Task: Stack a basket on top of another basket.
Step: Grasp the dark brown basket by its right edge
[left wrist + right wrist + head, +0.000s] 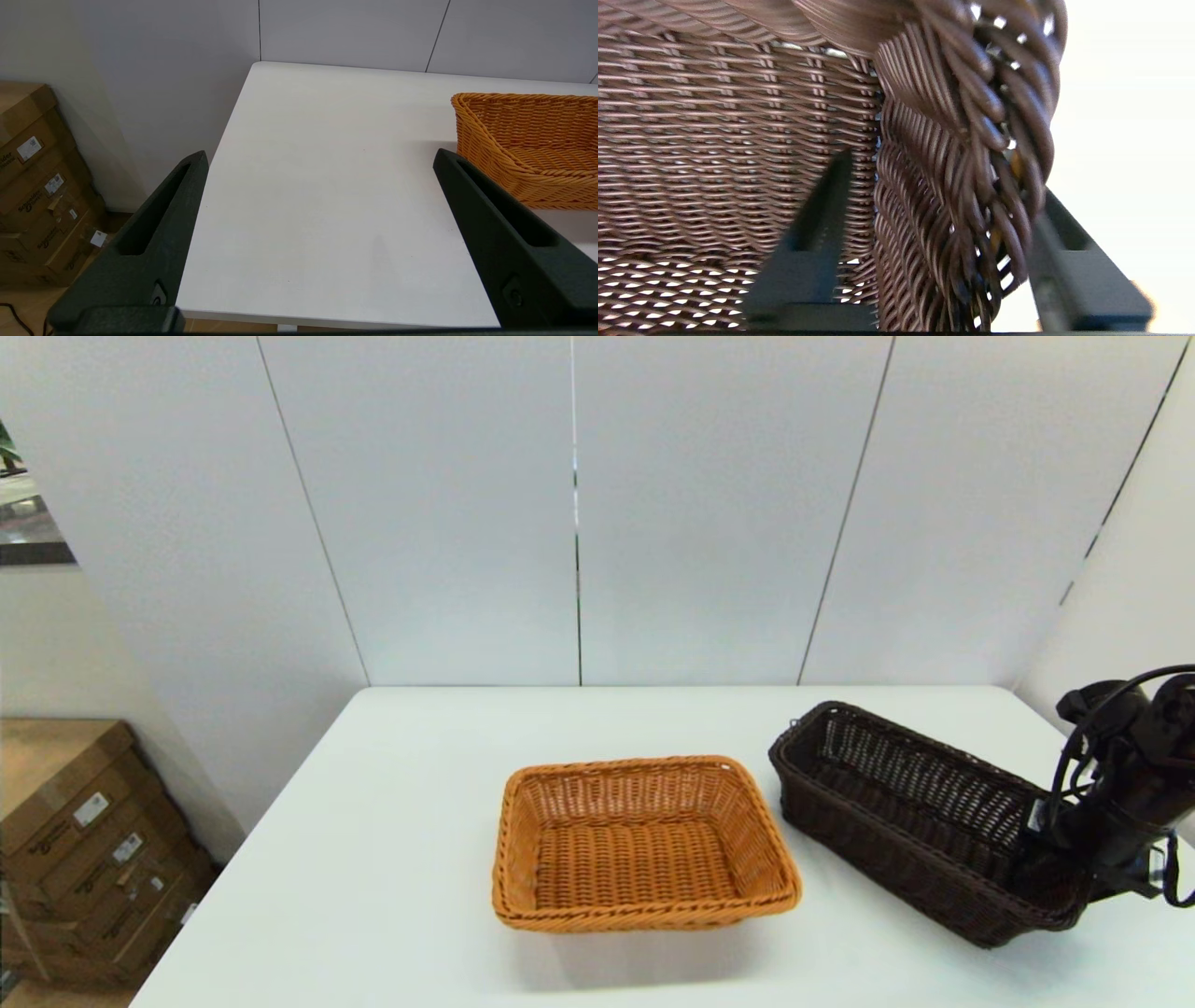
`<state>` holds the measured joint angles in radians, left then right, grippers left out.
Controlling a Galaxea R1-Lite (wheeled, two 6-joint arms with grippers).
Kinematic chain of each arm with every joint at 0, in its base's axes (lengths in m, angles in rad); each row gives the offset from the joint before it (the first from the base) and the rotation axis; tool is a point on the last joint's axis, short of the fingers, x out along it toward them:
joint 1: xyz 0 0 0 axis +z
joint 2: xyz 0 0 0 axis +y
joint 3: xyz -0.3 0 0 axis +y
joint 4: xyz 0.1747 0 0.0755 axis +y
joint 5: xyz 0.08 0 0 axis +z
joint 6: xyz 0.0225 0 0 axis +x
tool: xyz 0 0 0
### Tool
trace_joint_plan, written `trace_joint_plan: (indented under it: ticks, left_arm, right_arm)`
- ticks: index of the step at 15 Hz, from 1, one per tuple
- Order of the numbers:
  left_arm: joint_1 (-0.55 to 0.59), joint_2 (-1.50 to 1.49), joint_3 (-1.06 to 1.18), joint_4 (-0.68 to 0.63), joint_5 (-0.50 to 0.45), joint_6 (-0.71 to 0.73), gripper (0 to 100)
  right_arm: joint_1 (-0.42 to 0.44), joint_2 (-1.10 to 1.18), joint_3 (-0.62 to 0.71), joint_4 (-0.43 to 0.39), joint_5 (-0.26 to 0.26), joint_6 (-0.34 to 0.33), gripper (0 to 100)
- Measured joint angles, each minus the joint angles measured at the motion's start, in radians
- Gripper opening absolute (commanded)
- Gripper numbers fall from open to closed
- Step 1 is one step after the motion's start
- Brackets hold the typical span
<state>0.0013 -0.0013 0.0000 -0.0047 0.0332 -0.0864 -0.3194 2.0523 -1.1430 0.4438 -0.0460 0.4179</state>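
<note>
dark wicker about to be gripped at its near end

dark brown wicker is what your right gripper (941, 182) is closing on: one finger (817, 233) sits inside the dark brown basket (920, 817) and the other outside, with the braided end wall and rim between them, not yet clamped. you can see in the head view that this basket lies on the right side of the white table (373, 859), set at an angle, its far end pointing back toward the wall panels and its near end at the wrist of your right arm. whether that end is off the table you cannot tell.

the orange basket (644, 845) sits upright near the middle of the table, just to the left of the dark one, the two apart.

your left gripper (322, 158) hangs over the table's left part with its fingers spread wide and nothing between them; the orange basket's corner shows just beyond one finger. cardboard boxes (75, 849) stand on the floor to the left of the table.
</note>
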Motion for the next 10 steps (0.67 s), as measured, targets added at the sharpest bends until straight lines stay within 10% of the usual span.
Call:
trace_joint_plan:
  ticks: [10]
  left_arm:
    - [0.0, 0.0, 0.0, 0.0, 0.0, 0.0, 100]
  right_arm:
    - [0.0, -0.028, -0.003, 0.001, 0.01, 0.001, 0]
